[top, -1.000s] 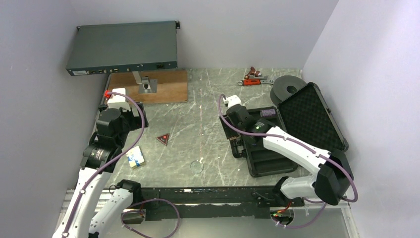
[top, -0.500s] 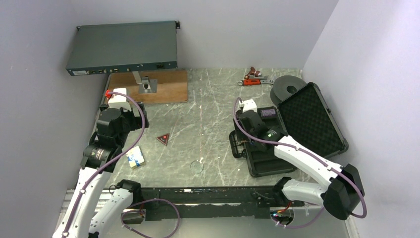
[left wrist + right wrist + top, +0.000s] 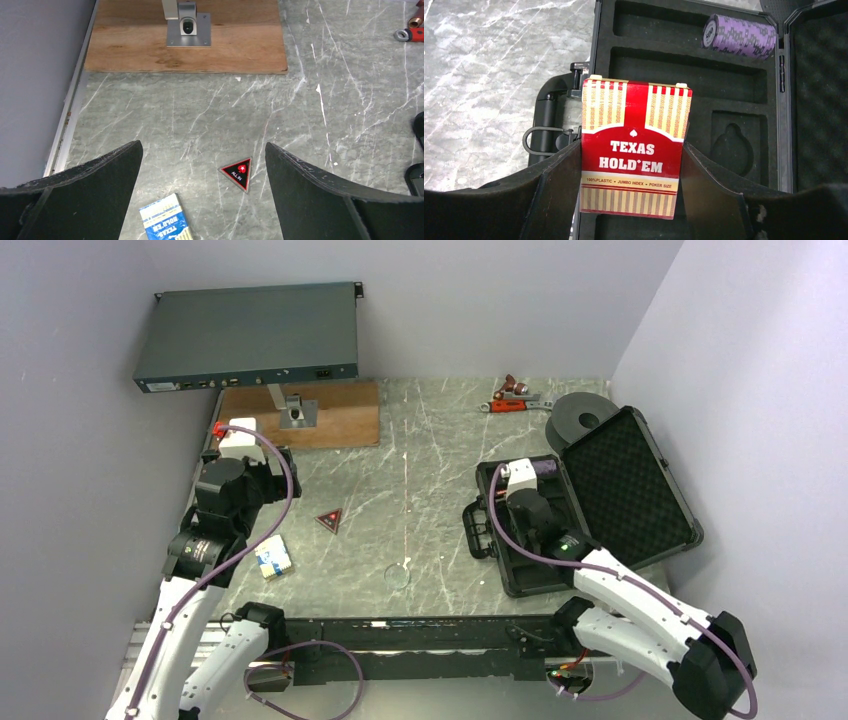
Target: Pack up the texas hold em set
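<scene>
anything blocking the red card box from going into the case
Nothing visible: the right tool holds the red card box over the case; its near foam slots are bare, the purple chip stack in the far one.

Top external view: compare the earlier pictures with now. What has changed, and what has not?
The right claw, shut on the red card box, swung rightward from the left edge of the case to over its foam tray. The open left claw, blue-white card box, red triangle, clear disc and purple chip stack stayed put.
</scene>
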